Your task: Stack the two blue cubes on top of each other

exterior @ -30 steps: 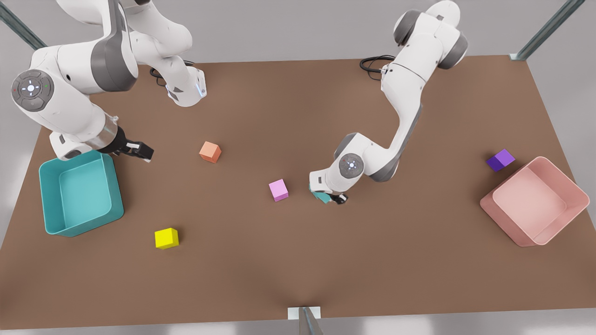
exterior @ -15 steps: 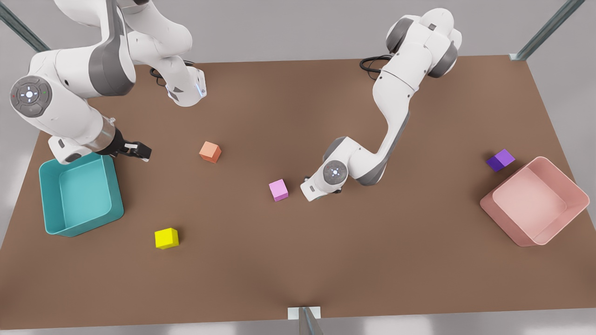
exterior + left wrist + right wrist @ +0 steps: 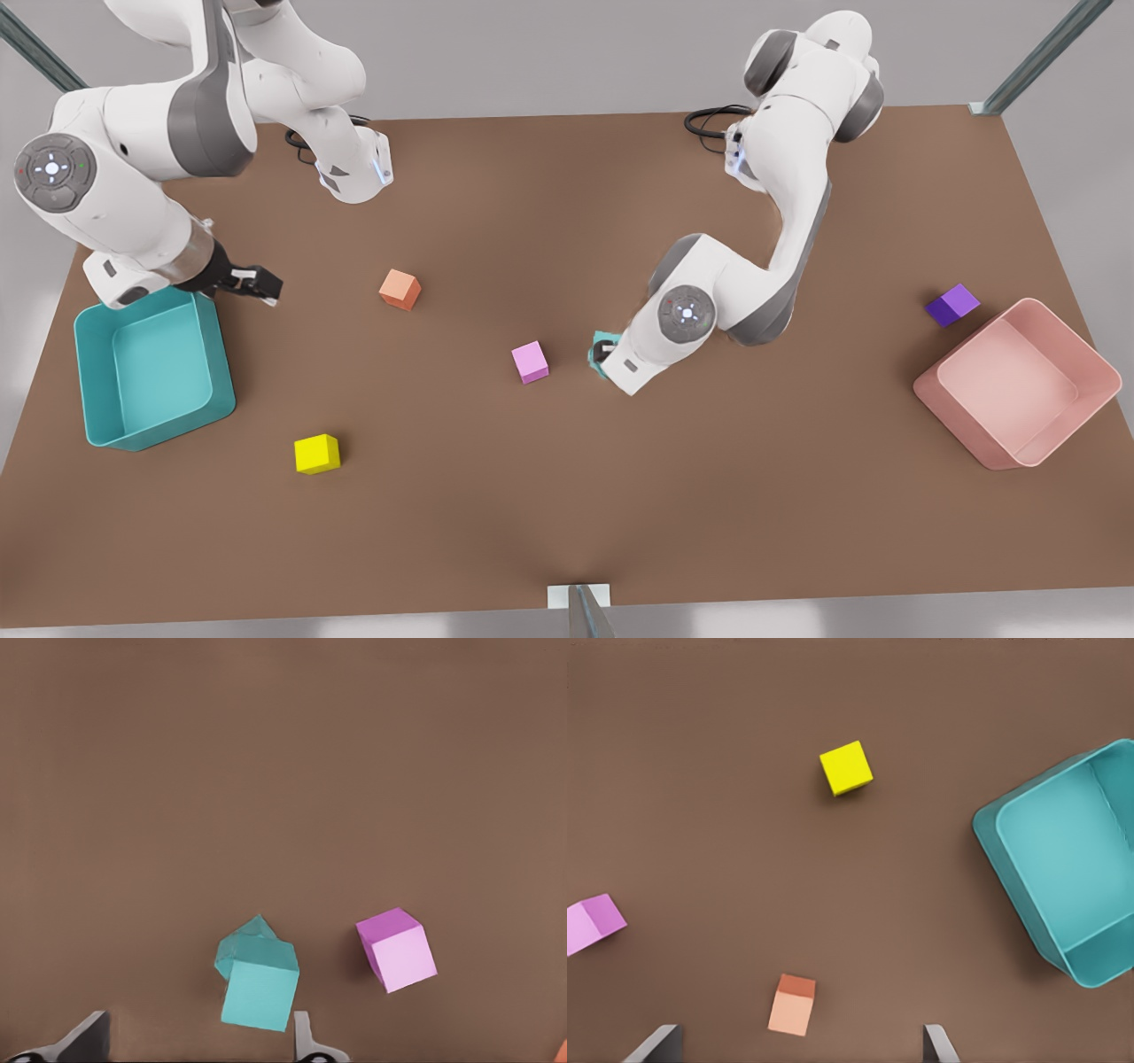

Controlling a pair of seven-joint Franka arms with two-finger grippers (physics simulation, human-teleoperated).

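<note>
Two blue cubes stand stacked near the table's middle, the upper cube (image 3: 260, 992) twisted a little on the lower cube (image 3: 252, 934). In the front view just a sliver of the blue cubes (image 3: 603, 340) shows beside the wrist. My left gripper (image 3: 197, 1047) hangs open over the stack and holds nothing, with one fingertip (image 3: 303, 1036) close beside the upper cube. It sits under the wrist of the arm on the front view's right (image 3: 609, 355). My right gripper (image 3: 257, 285) (image 3: 799, 1047) waits open and empty beside the teal bin.
A pink cube (image 3: 530, 361) (image 3: 397, 950) lies close to the stack. An orange cube (image 3: 400, 289), a yellow cube (image 3: 316, 454) and a purple cube (image 3: 952, 304) are scattered about. A teal bin (image 3: 93, 390) stands at the front view's left, a pink bin (image 3: 939, 394) at its right.
The left arm's wrist swung toward the front view's left over the cubes, then back right, uncovering an edge of them. The right arm drifted slightly toward the front view's left.
</note>
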